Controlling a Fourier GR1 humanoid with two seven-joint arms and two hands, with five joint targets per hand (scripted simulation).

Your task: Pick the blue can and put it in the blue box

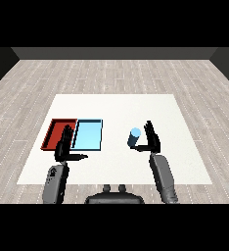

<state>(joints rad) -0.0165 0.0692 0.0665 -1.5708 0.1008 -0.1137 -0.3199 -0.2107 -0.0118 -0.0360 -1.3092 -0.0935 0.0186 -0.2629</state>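
Just left of right hand (152,139): blue can (134,137)

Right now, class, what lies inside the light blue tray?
Nothing shows inside the light blue tray; the left hand is over the red tray beside it. The blue can stands on the table beside the open right hand.

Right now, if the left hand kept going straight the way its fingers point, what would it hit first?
Probably the red tray. The left hand is open, its fingers pointing away across the table, over the right part of that tray. Height above it is unclear, so it might pass over.
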